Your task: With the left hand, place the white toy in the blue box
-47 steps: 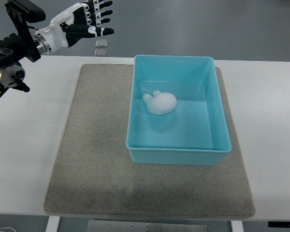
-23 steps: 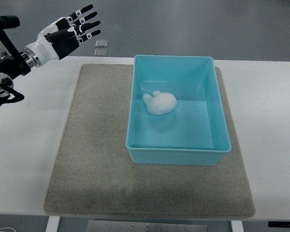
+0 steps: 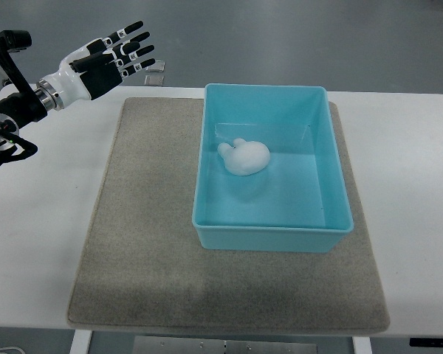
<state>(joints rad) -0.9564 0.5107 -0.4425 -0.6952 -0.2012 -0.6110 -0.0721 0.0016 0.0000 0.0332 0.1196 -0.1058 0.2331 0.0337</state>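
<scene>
The white toy (image 3: pixel 245 156) lies on the floor of the blue box (image 3: pixel 334 151), toward its left side. The box stands on a grey mat (image 3: pixel 151 221). My left hand (image 3: pixel 118 57) hovers over the table's far left corner, well to the left of the box, open with fingers spread and holding nothing. Its arm enters from the left edge. The right arm is out of view.
The white table (image 3: pixel 406 184) carries the mat. Two small pale squares (image 3: pixel 156 72) lie on the floor beyond the table's far edge, near the hand's fingertips.
The left hand has dropped lower and drawn back toward the left, away from the box; its fingers have spread and turned flatter. The toy stays in the box.
</scene>
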